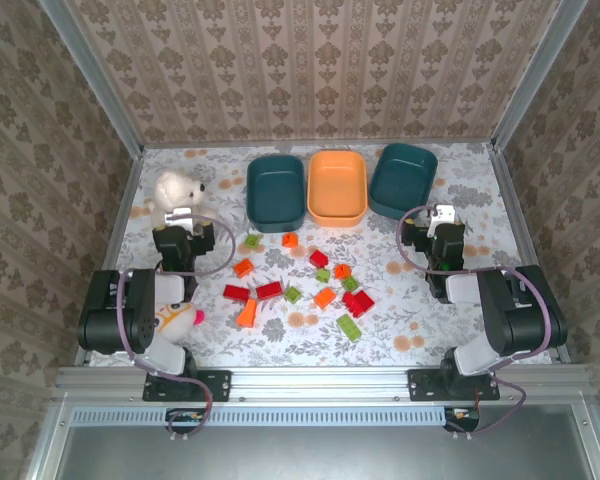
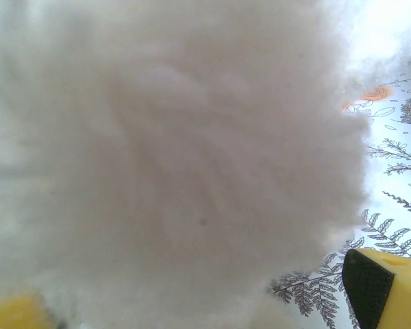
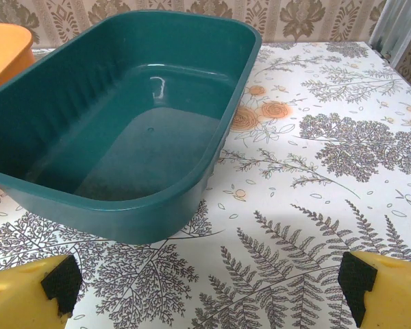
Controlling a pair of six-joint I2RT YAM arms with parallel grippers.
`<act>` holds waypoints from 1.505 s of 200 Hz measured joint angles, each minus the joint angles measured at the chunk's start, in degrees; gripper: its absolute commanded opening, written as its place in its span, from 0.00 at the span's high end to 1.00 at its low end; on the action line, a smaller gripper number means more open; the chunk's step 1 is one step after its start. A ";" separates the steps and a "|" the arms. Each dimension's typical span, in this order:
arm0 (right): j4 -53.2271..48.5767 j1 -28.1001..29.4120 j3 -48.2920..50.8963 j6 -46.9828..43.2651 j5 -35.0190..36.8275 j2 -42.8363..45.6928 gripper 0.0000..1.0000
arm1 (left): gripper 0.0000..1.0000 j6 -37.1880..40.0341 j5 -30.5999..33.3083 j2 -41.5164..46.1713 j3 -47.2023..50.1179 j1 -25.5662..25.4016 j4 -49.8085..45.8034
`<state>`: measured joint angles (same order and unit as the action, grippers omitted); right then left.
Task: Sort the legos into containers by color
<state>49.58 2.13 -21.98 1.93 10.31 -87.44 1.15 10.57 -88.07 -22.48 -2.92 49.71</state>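
White plush (image 2: 171,157) hard against the left wrist lens, left gripper (image 2: 198,301) spread apart. Right gripper (image 3: 207,282) likewise apart, facing teal bin (image 3: 151,212), long axis running away.

Seen from the left wrist, a white plush toy (image 2: 178,157) sits so close that it is a soft blur, hiding the table (image 2: 397,171) everywhere except from 1 to 5 o'clock. The left gripper (image 2: 192,301) has both fingers cut off by the bottom edge, and the one at 7 o'clock is blurred; whether they touch the plush cannot be told. In the right wrist view the orange bin (image 3: 3,51) is cut off at 10 o'clock. From the top camera a second plush toy (image 1: 178,315) lies half hidden under the left arm (image 1: 115,315) at 8 o'clock, and the legos (image 1: 310,285) are small but some show studs.
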 measured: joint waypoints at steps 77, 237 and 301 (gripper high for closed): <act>0.00 0.00 0.00 0.00 0.00 0.00 0.00 | 0.00 0.00 0.00 0.00 0.00 0.00 0.00; 0.00 0.00 0.00 0.00 0.00 0.00 0.00 | 0.00 0.00 0.00 0.00 0.11 -0.02 0.24; -15.74 1.60 -5.84 1.07 4.57 17.31 0.00 | 0.00 4.28 12.48 20.79 1.49 -13.18 -8.94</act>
<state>33.85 3.73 -27.81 3.01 14.87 -70.13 5.43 23.05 -67.29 -20.99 -16.10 40.77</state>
